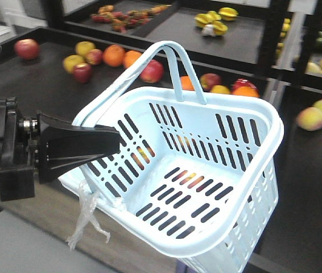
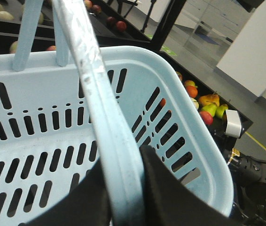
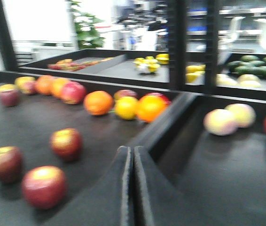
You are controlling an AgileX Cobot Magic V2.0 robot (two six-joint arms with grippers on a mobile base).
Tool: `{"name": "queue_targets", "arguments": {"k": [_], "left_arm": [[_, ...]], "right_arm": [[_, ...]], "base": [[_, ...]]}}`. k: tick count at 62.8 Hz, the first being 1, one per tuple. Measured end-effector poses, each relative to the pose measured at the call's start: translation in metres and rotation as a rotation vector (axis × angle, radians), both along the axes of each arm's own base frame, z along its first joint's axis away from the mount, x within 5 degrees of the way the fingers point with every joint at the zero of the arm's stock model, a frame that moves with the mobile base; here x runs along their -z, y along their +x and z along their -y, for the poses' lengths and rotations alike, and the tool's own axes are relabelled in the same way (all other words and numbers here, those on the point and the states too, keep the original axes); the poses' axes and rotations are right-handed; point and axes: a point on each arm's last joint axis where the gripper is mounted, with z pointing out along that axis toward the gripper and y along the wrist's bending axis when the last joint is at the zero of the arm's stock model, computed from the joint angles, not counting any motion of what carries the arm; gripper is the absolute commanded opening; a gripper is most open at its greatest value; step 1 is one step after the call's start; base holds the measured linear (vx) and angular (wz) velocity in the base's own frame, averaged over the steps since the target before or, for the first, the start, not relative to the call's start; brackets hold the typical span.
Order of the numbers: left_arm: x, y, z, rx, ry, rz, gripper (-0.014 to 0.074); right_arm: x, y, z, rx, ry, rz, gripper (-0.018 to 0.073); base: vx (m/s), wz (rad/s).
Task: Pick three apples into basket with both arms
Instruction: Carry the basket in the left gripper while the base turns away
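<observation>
Left gripper (image 1: 114, 141) seemingly clamps tilted basket (image 1: 201, 149), mouth facing camera.

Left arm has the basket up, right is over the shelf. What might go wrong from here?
The left gripper clamps the basket by one handle only; it may swing or slip once loaded. The right gripper has its jaws shut near the three apples; a closed approach could knock them rolling.
</observation>
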Motion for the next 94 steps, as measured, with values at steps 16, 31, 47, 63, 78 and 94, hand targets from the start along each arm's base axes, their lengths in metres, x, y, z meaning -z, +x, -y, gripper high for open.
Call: {"name": "queue_targets", "arguments": {"k": [16,31,47,63,78,94], "left_arm": [[0.0000,0.0000,0.0000,0.000,0.000,0.000,-0.0007],[0.0000,0.0000,0.0000,0.000,0.000,0.000,-0.0007],[0.0000,0.0000,0.0000,0.000,0.000,0.000,-0.0007],[0.0000,0.0000,0.0000,0.000,0.000,0.000,-0.0007],[0.0000,0.0000,0.0000,0.000,0.000,0.000,-0.0007],[0.0000,0.0000,0.0000,0.000,0.000,0.000,-0.0007]], "right_arm": [[0.0000,0.0000,0.0000,0.000,0.000,0.000,-0.0004],[0.0000,0.0000,0.0000,0.000,0.000,0.000,-0.0004],[0.0000,0.0000,0.0000,0.000,0.000,0.000,-0.0004],[0.0000,0.0000,0.0000,0.000,0.000,0.000,-0.0004],[0.0000,0.0000,0.0000,0.000,0.000,0.000,-0.0004],[0.0000,0.0000,0.0000,0.000,0.000,0.000,-0.0004]], "base": [[-0.17,0.64],[-0.17,0.66],[-0.17,0.65],[-0.16,0.61],[-0.15,0.58],[-0.12,0.54]]}}
